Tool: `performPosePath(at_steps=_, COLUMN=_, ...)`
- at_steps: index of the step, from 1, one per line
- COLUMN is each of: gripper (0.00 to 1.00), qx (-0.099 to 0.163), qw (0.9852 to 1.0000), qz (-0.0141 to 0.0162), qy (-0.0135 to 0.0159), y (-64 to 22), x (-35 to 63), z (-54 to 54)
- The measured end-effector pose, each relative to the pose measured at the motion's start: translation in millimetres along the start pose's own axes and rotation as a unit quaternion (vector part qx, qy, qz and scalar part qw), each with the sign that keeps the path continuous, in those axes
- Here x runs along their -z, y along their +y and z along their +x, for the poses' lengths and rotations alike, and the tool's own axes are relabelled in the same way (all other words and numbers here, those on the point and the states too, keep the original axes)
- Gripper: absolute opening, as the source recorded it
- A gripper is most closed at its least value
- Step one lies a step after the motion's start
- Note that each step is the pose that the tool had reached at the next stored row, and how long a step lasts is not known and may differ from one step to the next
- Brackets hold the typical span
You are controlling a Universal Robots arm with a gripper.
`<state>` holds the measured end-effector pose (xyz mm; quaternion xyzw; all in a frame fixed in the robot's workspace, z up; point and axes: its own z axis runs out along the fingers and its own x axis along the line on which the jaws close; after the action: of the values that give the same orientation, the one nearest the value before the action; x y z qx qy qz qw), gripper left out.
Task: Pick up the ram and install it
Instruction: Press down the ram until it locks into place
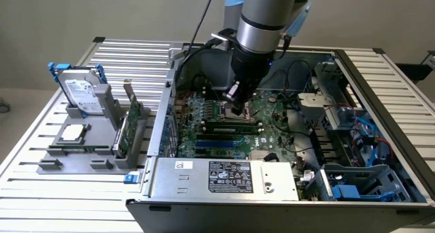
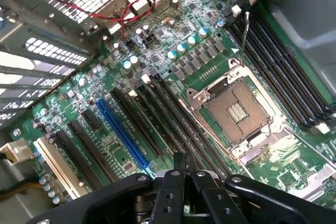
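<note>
My gripper (image 1: 238, 110) reaches down inside the open computer case (image 1: 380, 90), just over the motherboard (image 1: 272, 133). In the wrist view its two black fingers (image 2: 180, 163) meet at a narrow tip with nothing visible between them, hovering over the long black memory slots (image 2: 173, 119) beside the open processor socket (image 2: 239, 111). In the exterior view the ram (image 1: 235, 125), a long thin green stick, lies along the memory slots directly under the gripper. I cannot tell whether it is fully seated or whether the fingertips touch it.
A grey fixture (image 1: 51, 164) on the exterior view's left holds a hard drive (image 1: 78, 90), a square silver processor chip (image 1: 73, 133) and an upright green expansion card (image 1: 129, 123). The power supply (image 1: 224, 177), the drive cages (image 1: 360, 182) and the cables crowd the case. A blue slot (image 2: 123, 135) runs beside the black ones.
</note>
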<state>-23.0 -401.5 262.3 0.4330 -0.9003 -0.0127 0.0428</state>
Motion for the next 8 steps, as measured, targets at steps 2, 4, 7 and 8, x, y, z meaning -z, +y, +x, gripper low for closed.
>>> performPosePath(at_steps=2, gripper=0.11, qx=-0.018, qw=0.9998, qz=-0.0012, qy=-0.0011, y=0.0, x=0.0, z=0.0)
performPosePath(at_steps=4, gripper=0.11, qx=-0.035, qw=0.9994, qz=-0.0023, qy=-0.0021, y=0.0, x=0.0, z=0.0)
performPosePath(at_steps=7, gripper=0.11, qx=-0.057, qw=0.9984, qz=-0.0034, qy=-0.003, y=0.0, x=0.0, z=0.0)
performPosePath(at_steps=8, gripper=0.11, qx=-0.063, qw=0.998, qz=-0.0034, qy=-0.0031, y=0.0, x=0.0, z=0.0)
